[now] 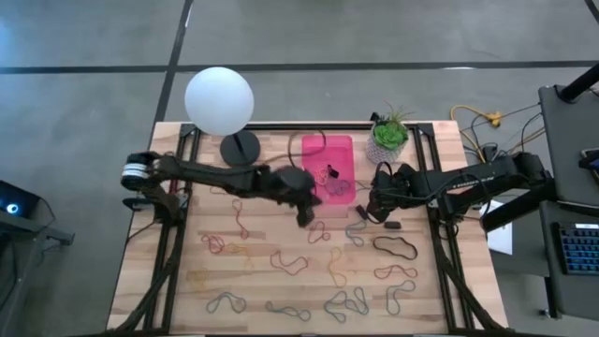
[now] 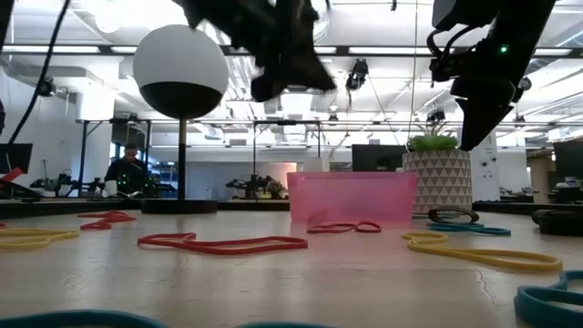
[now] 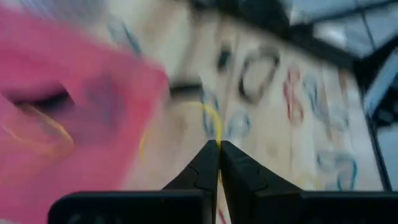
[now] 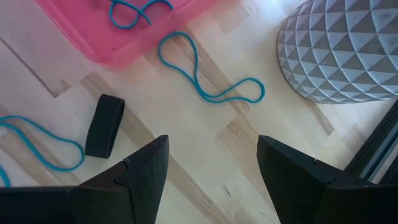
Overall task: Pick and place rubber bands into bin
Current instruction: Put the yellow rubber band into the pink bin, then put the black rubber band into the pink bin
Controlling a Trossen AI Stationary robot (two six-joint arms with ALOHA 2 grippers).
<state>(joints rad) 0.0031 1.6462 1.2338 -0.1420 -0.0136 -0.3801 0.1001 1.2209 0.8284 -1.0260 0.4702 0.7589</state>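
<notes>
The pink bin point(image 1: 324, 150) stands at the table's far middle and holds a few bands. Many rubber bands point(image 1: 397, 248) in red, orange, yellow, grey-green and black lie flat on the wood nearer me. My left gripper point(image 1: 304, 213) hangs above the table at the bin's near left corner, shut on a yellow rubber band point(image 3: 213, 121). The left wrist view is blurred and shows the bin point(image 3: 74, 81) beside the fingers. My right gripper point(image 4: 211, 143) is open and empty. It hovers right of the bin over a grey-green band point(image 4: 211, 84) and a black band point(image 4: 104, 126). My left gripper pinches a thin yellow rubber band point(image 3: 216, 132) between its two shut fingertips. A short curved piece of the loop sticks out past the tips. The band is off the table; how much of it hangs below is hidden by the fingers and the blur.
A lamp with a white globe point(image 1: 219, 101) and a black base point(image 1: 241, 147) stands left of the bin. A white pot with a green plant point(image 1: 388, 139) stands to its right, close to my right gripper point(image 2: 474, 128). Black rails run along both table sides.
</notes>
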